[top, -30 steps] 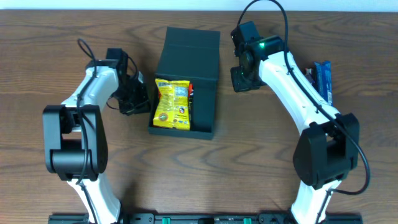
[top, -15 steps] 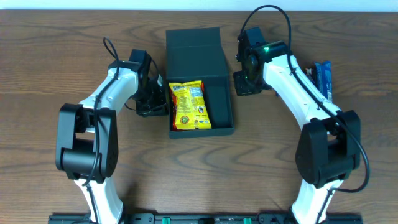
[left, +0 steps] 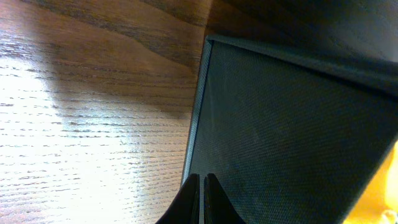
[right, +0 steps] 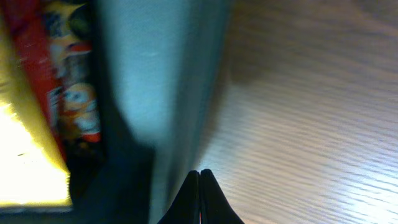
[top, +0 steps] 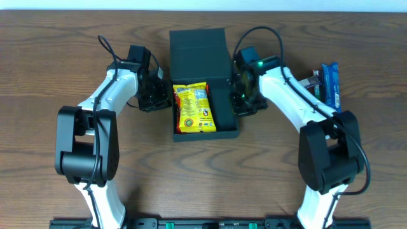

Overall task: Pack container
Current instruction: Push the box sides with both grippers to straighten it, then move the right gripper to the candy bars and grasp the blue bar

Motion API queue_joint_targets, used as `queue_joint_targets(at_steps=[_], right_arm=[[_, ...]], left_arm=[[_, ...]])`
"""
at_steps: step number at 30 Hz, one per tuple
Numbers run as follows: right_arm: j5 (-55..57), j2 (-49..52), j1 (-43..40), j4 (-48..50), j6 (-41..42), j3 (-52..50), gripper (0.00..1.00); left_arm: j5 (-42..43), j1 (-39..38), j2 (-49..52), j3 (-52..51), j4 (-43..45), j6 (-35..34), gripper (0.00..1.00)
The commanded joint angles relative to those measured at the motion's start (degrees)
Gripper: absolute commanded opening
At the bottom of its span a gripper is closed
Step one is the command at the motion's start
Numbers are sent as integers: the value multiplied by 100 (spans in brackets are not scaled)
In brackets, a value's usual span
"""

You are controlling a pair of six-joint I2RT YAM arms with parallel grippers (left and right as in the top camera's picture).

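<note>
The dark teal container (top: 220,109) lies mid-table with its flap lid (top: 198,54) open toward the back. A yellow snack packet (top: 194,108) lies in its left half, with a red packet (right: 65,87) beside it in the right wrist view. My left gripper (top: 159,97) is shut, its tips (left: 202,186) at the container's left wall (left: 286,124). My right gripper (top: 245,97) is shut, its tips (right: 200,179) against the outside of the right wall (right: 149,81).
A blue snack packet (top: 329,83) lies on the wooden table at the right, beyond my right arm, with a small item (top: 310,81) next to it. Cables loop above both wrists.
The container slid right and turned square while my left gripper stayed at its left wall. My right gripper then came down and left to the right wall.
</note>
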Motion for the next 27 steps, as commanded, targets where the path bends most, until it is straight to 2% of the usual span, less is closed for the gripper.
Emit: queue_joint_targets(at_steps=[1, 8, 14, 19, 22, 24, 25, 26, 27], right_arm=[[-302, 48, 155, -17, -140, -24, 1], [-313, 48, 177, -31, -162, -24, 1], [960, 26, -35, -46, 48, 214, 1], [1622, -44, -802, -48, 168, 916, 1], [2061, -44, -1381, 22, -87, 1141, 1], [2413, -42, -1768, 133, -306, 1150, 11], [2535, -26, -1987, 184, -389, 1145, 20], [2551, 2, -2240, 232, -479, 1143, 22], [2551, 31, -2479, 258, -531, 1145, 32]], left_arm=[[20, 9, -107, -20, 0, -39, 6], [20, 9, -107, -20, -4, -37, 6], [-9, 28, -107, -17, -46, -33, 6], [-398, 68, -109, 98, -315, -7, 6], [-527, 68, -109, 243, -487, 31, 6], [-568, 68, -109, 330, -546, 33, 6], [-566, 68, -109, 374, -549, 31, 6], [-564, 68, -109, 413, -549, 31, 6], [-564, 68, -109, 452, -551, 28, 6]])
